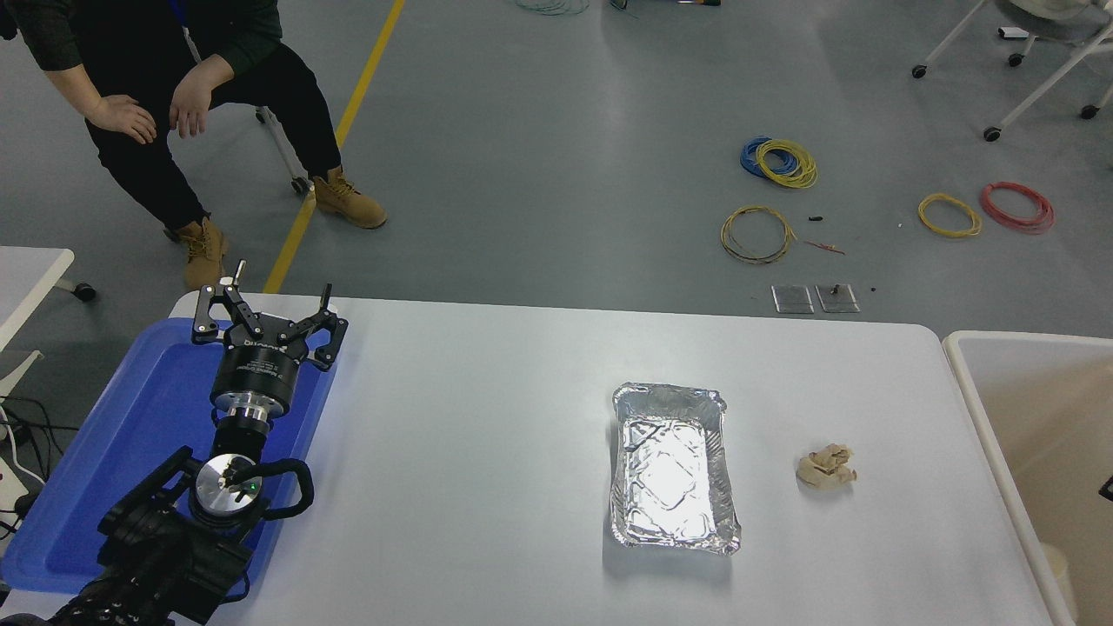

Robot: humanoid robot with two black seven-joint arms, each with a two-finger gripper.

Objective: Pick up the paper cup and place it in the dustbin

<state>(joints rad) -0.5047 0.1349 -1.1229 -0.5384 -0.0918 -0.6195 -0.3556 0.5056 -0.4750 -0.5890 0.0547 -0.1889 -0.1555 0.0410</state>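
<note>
The dustbin (965,382) stands against the table's right end, with a white rounded rim and a pale inside. A small cream-white round thing (1056,565) lies inside it by the near left wall; it looks like the paper cup. A small black part of my right arm (1107,488) pokes in at the picture's right edge above the bin. Whether its gripper is open or shut does not show. My left gripper (280,297) is parked at the lower left over the blue tray, open and empty.
A crinkled foil tray (669,465) sits right of the table's middle, with a crumpled tan paper wad (826,466) between it and the bin. A flat blue tray (130,435) lies at the left edge. A person (174,96) sits beyond the far left corner.
</note>
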